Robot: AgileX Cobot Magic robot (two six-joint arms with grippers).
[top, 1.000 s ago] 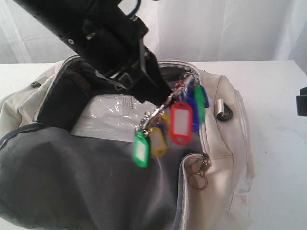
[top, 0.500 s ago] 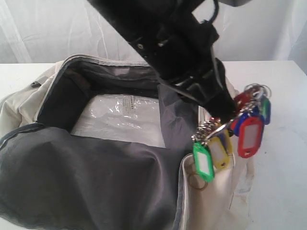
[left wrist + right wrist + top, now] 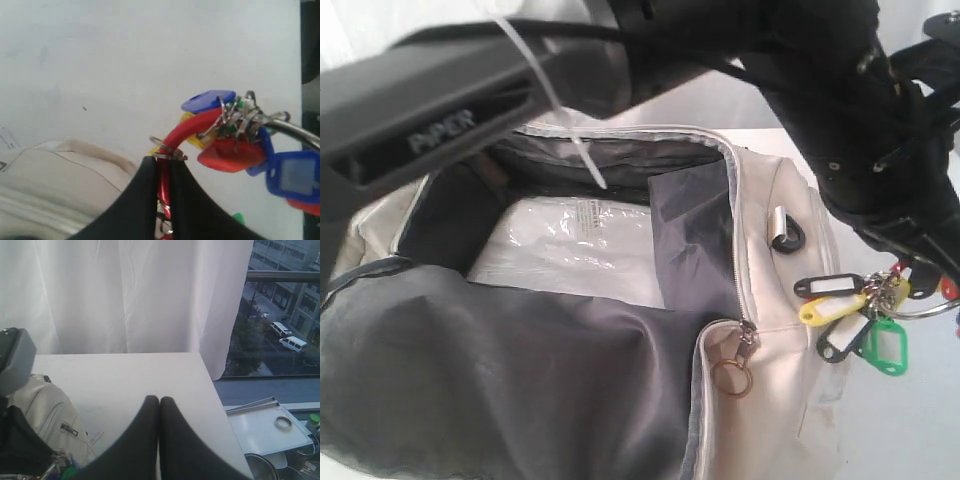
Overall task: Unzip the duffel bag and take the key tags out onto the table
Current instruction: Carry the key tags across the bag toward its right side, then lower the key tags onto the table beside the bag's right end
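I'm pinching the key tags (image 3: pixel 855 318) in the left gripper (image 3: pixel 164 167) beside the duffel bag (image 3: pixel 775 400), over the table (image 3: pixel 100 60) for dropping; right gripper (image 3: pixel 159 402) closed.

key tags (image 3: pixel 860 322) right of duffel bag (image 3: pixel 770 400), over table (image 3: pixel 920 440)
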